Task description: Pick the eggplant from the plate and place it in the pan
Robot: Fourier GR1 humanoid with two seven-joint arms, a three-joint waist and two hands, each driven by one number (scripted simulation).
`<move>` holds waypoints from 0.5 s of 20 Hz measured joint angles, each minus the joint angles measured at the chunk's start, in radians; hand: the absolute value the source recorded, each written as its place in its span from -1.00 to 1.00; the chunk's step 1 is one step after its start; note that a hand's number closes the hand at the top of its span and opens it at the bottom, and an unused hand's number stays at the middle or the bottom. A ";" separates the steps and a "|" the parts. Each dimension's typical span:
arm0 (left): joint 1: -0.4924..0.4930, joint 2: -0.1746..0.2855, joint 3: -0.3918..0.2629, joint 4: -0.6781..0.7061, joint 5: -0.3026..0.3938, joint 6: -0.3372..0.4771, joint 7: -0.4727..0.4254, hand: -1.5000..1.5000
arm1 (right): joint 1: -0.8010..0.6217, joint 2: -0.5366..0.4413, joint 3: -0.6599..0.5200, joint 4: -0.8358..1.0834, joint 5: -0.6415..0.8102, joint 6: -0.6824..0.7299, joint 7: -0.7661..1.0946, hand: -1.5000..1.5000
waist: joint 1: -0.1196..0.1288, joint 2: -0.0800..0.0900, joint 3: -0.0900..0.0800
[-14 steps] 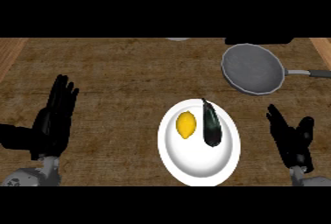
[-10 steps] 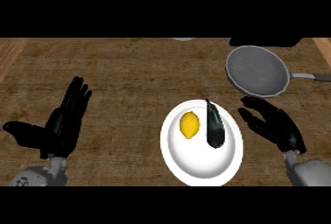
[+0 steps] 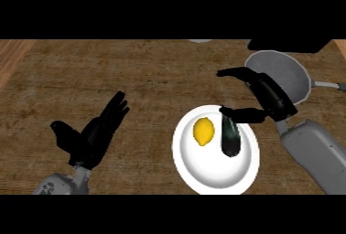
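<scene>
1. head view: a white plate (image 3: 215, 176) is seen on the brown counter (image 3: 121, 68), right of centre.
2. the eggplant (image 3: 230, 137), dark and elongated, is shown lying on the plate's right half, its length running up and down the view. a yellow lemon (image 3: 204, 131) is placed just beside it on the left, also on the plate.
3. the grey pan (image 3: 296, 68) is located at the upper right, apart from the plate, with its handle (image 3: 326, 85) directed to the right.
4. the right hand (image 3: 270, 93) is shown between pan and plate, partly covering the pan's left side. its fingers (image 3: 229, 72) are spread and extended to the upper left, and its thumb (image 3: 240, 113) is stretched toward the eggplant's upper end. the hand is not closed round the eggplant; whether the thumb touches it cannot be told.
5. the left hand (image 3: 91, 137) is shown at the lower left above the counter, well apart from the plate. its fingers are held straight, pointing to the upper right, with the thumb spread to the left.
6. a black object (image 3: 283, 44) is cut off by the upper right edge, beyond the pan.
</scene>
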 measured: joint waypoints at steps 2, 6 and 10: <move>0.005 0.002 0.006 0.021 0.010 -0.025 -0.003 0.00 | -0.059 0.024 0.029 0.041 0.041 0.030 -0.027 -1.00 | -0.011 -0.002 0.001; 0.003 0.004 0.010 0.038 0.017 -0.048 0.000 0.00 | -0.168 0.005 0.151 0.083 0.146 0.178 0.082 -1.00 | -0.015 -0.008 -0.001; 0.002 0.008 0.020 0.055 0.024 -0.062 0.000 0.00 | -0.256 -0.012 0.301 0.102 0.266 0.353 0.234 -1.00 | -0.020 -0.015 -0.004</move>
